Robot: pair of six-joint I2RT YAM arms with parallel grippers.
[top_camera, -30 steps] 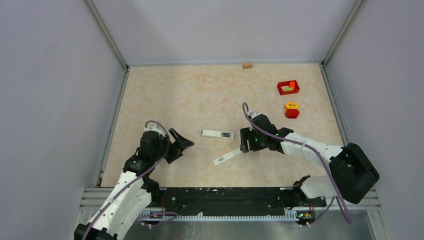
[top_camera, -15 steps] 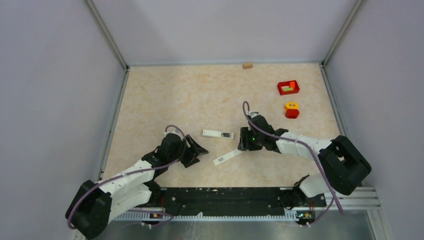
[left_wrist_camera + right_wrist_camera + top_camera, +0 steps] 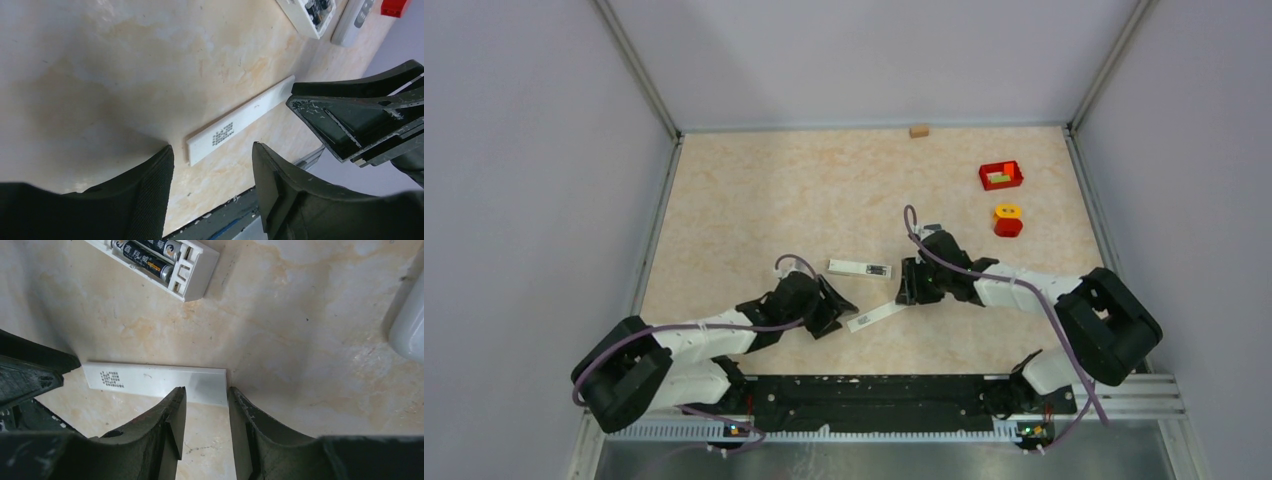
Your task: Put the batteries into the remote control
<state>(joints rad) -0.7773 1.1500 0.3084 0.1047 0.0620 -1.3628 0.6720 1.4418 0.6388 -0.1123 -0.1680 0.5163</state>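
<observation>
Showing two dark batteries (image 3: pixel 150 257) in white remote control (image 3: pixel 197 270) | left tool (image 3: pixel 212 152) spread | right tool (image 3: pixel 206 395) spread

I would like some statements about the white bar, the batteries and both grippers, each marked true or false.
1. The white bar lies flat on the table. True.
2. The right gripper stands open over the bar's unlabelled end. True.
3. Two batteries lie loose on the table. False: they sit in an open white compartment.
4. The left gripper holds the bar in the air. False: it is open at the bar's labelled end.
</observation>
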